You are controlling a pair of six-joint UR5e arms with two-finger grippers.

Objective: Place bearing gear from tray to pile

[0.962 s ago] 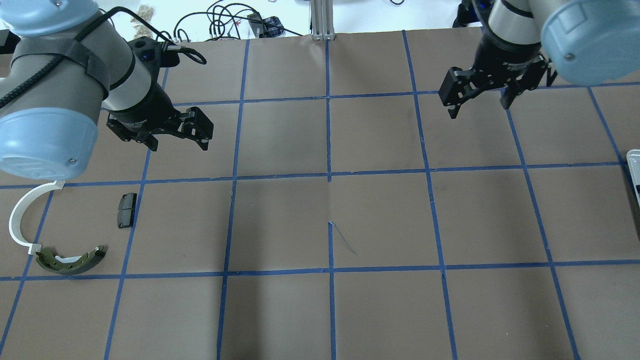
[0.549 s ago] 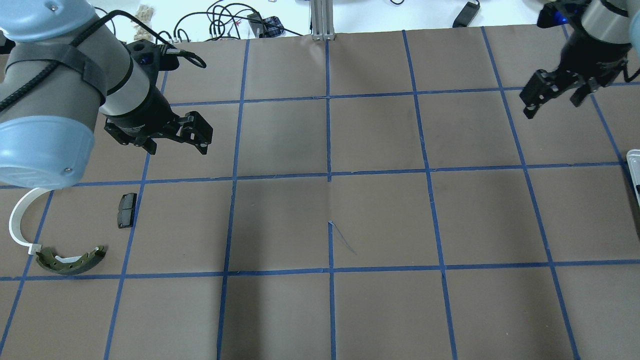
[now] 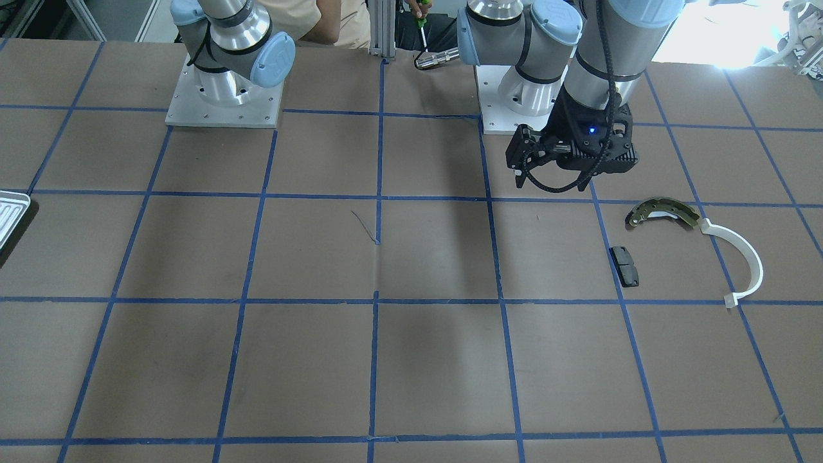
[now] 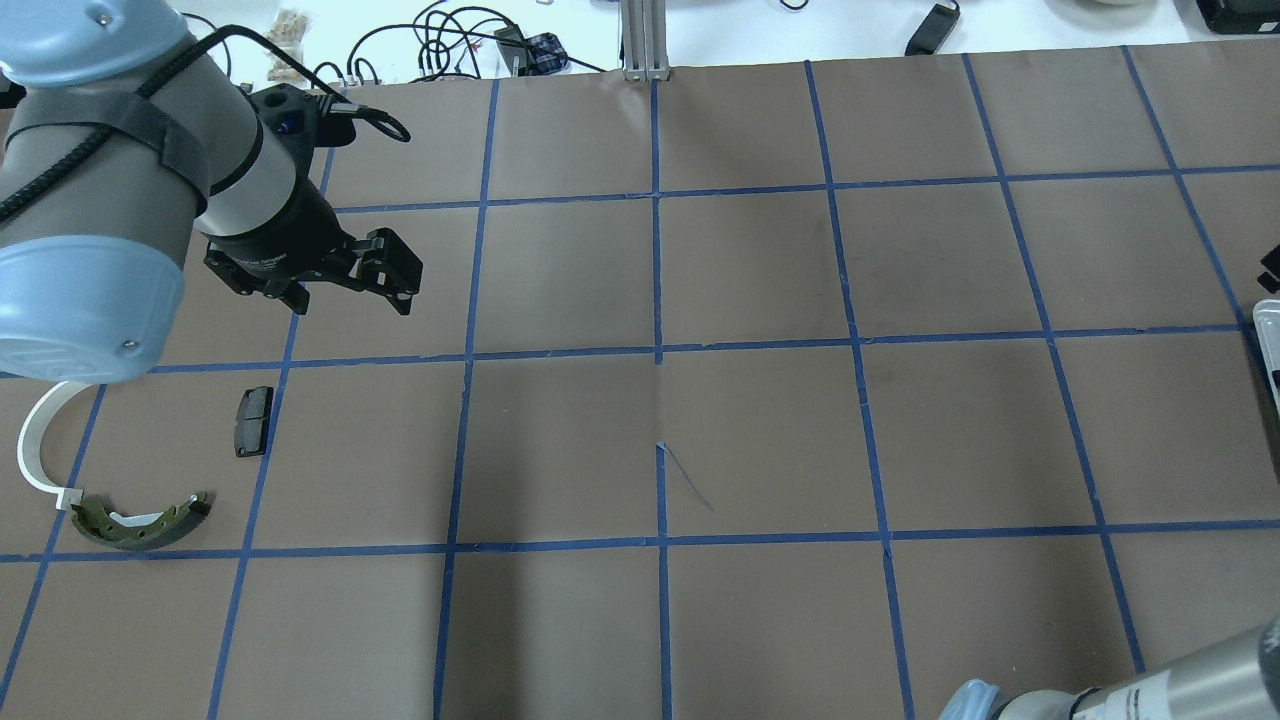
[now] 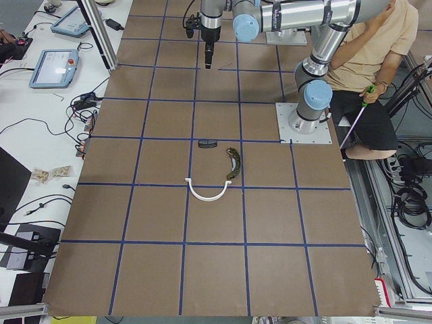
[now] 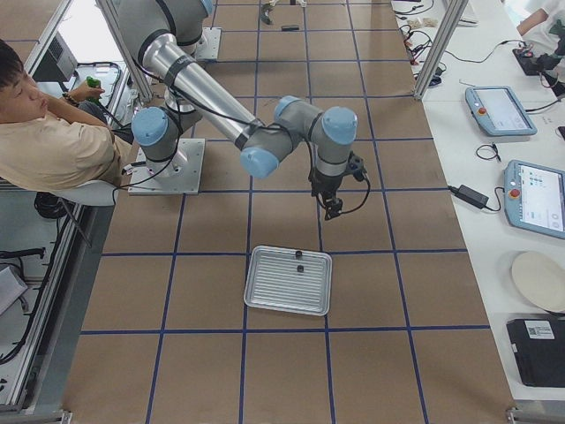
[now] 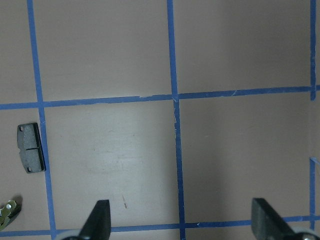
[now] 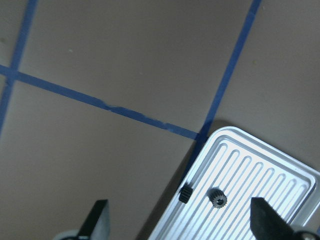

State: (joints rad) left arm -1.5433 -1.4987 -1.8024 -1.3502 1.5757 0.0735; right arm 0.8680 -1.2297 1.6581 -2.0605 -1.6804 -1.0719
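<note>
The ribbed whitish tray (image 8: 260,185) lies at the table's right end, also in the exterior right view (image 6: 265,296). On it sit a small dark bearing gear (image 8: 217,198) and a black block (image 8: 185,193). My right gripper (image 8: 181,224) hangs open and empty above the tray's corner (image 6: 333,210). The pile lies far left: an olive brake shoe (image 4: 140,525), a white half-ring (image 4: 33,450) and a black pad (image 4: 253,421). My left gripper (image 4: 350,295) hovers open and empty just beyond the pile; the pad (image 7: 31,155) shows in its wrist view.
Blue tape divides the brown table into squares. Cables (image 4: 450,40) and an aluminium post (image 4: 645,40) stand at the far edge. An operator (image 6: 44,132) sits beside the robot bases. Tablets (image 6: 503,110) lie on the side bench.
My right arm has swung right, out of the overhead view, to above the tray. My left gripper has barely moved and stays open.
</note>
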